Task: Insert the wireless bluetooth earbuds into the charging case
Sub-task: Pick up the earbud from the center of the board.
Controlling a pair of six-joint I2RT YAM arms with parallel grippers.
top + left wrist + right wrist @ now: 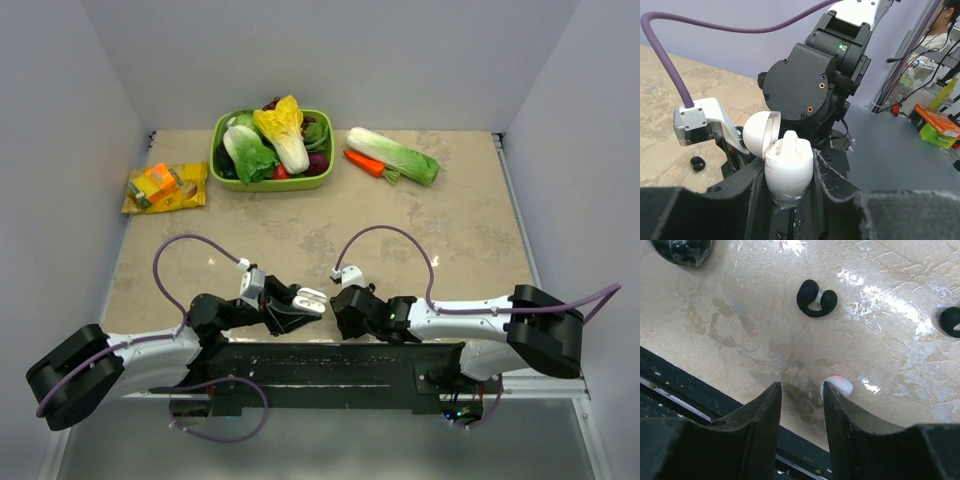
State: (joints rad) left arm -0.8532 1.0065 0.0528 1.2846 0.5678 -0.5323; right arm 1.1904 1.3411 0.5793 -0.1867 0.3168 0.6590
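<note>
A white charging case (787, 175) stands upright between my left gripper's (789, 165) jaws, which are shut on it; its lid (760, 132) is flipped open to the left. From above, the case (311, 297) sits at the left gripper's (298, 306) tip, close to the right gripper (345, 312). One black earbud (816, 298), C-shaped with a white spot, lies on the table ahead of my right gripper (801, 390), which points down, open and empty. A second earbud (951, 321) shows at the right edge. The left wrist view catches an earbud (698, 163) on the table, left of the case.
A green bowl (225, 168) of vegetables stands at the back, with a cabbage (392, 155) and a carrot (364, 162) to its right and snack packets (165, 187) to its left. The black mounting bar (330, 365) runs along the near table edge, just behind the right fingers (760, 415).
</note>
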